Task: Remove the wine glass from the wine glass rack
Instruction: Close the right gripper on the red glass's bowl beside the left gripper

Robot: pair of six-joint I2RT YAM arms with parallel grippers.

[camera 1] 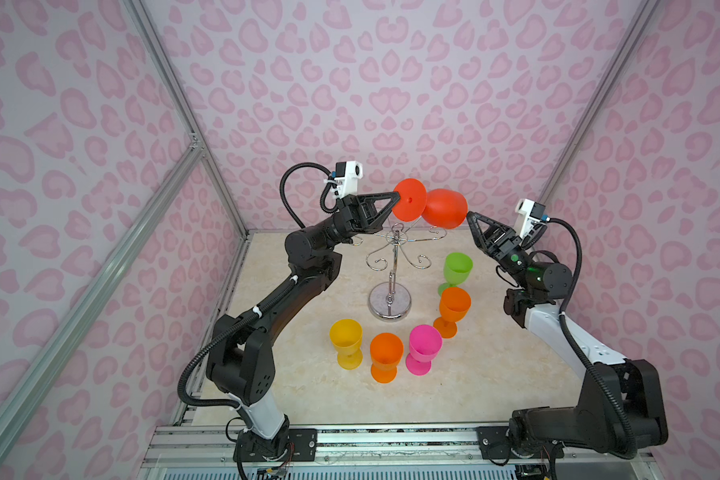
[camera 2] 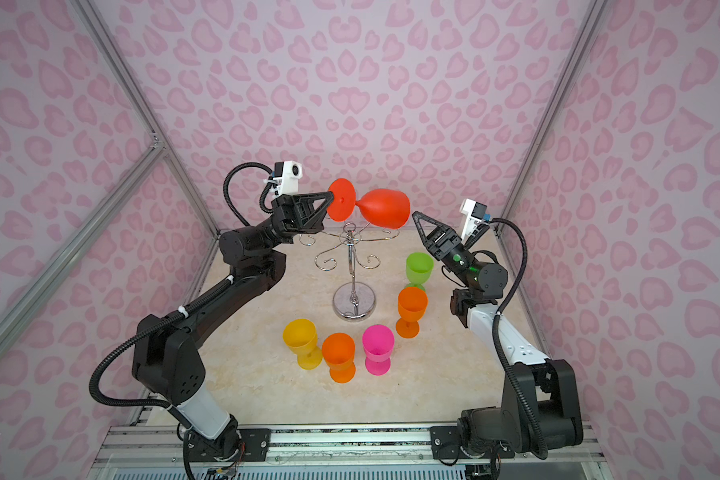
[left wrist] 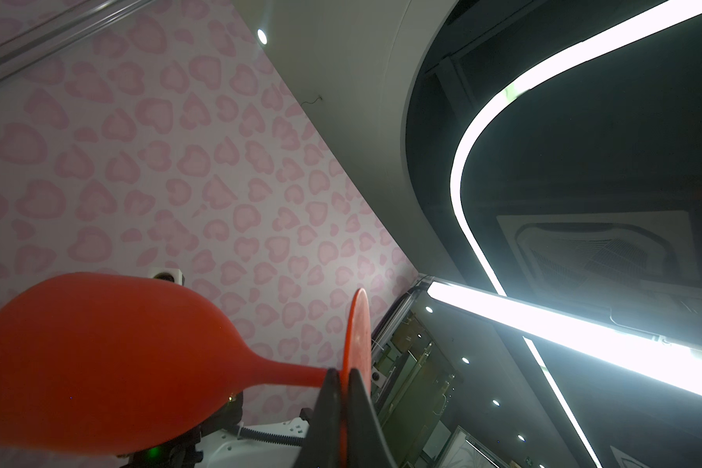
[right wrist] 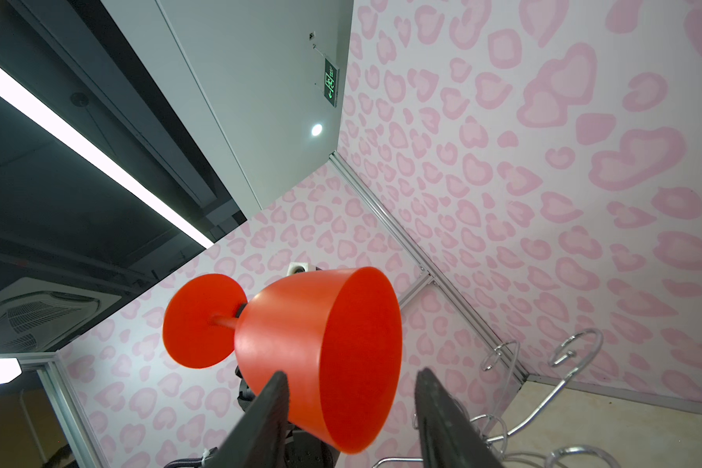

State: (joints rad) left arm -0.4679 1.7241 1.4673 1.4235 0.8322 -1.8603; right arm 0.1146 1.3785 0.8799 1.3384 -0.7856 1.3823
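Note:
A red wine glass [camera 1: 444, 209] [camera 2: 385, 208] hangs sideways in the air above the wine glass rack [camera 1: 391, 266] [camera 2: 352, 262], a chrome wire stand with curled hook arms. My left gripper [camera 1: 396, 199] [left wrist: 344, 370] is shut on the edge of the glass's round foot. No hook arm shows around the stem. The bowl's mouth faces my right gripper [camera 1: 469, 215] [right wrist: 351, 372], which is open. In the right wrist view one finger overlaps the outside of the bowl [right wrist: 321, 332] and the other stands apart from the rim. Hooks of the rack [right wrist: 564, 356] show beside it.
On the marble tabletop [camera 1: 495, 374] in front of the rack stand upright plastic goblets: yellow [camera 1: 346, 336], orange [camera 1: 386, 351], pink [camera 1: 424, 343], a second orange [camera 1: 454, 305] and green [camera 1: 457, 268]. Pink patterned walls close in the back and both sides.

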